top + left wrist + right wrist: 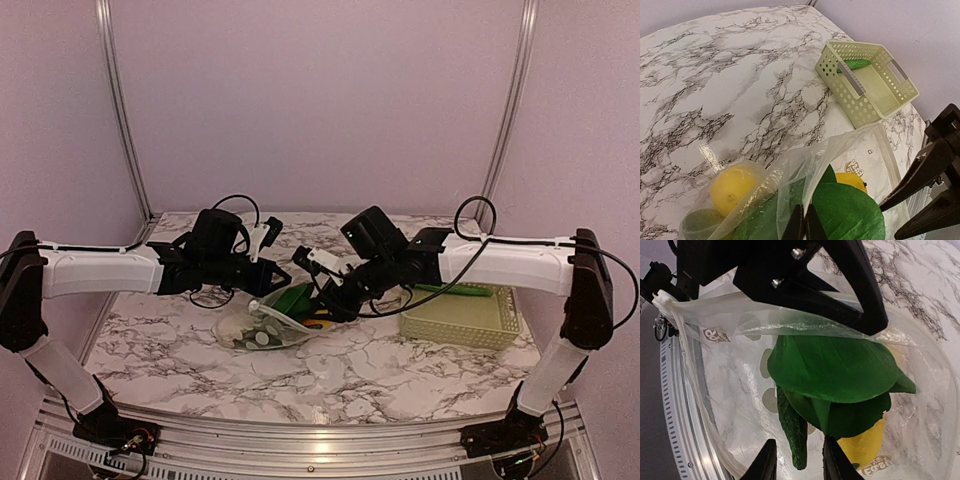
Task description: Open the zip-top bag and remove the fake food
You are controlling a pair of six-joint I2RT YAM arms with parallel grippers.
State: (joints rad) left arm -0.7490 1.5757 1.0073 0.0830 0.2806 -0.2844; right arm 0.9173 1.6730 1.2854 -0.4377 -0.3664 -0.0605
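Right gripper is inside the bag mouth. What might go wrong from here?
The right gripper, jaws apart around the long green piece, may pinch zip-top bag film beneath it. The broad green leaf overlaps that piece, so lifting may drag it along or snag at the mouth. The left gripper pinches only a thin fold of film, which might slip under a pull.

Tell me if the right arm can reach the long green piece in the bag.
Probably yes: the left gripper holds the zip-top bag mouth open, and the right gripper sits at it, open fingers either side of the long green piece. Only the green leaf overlaps its far end.
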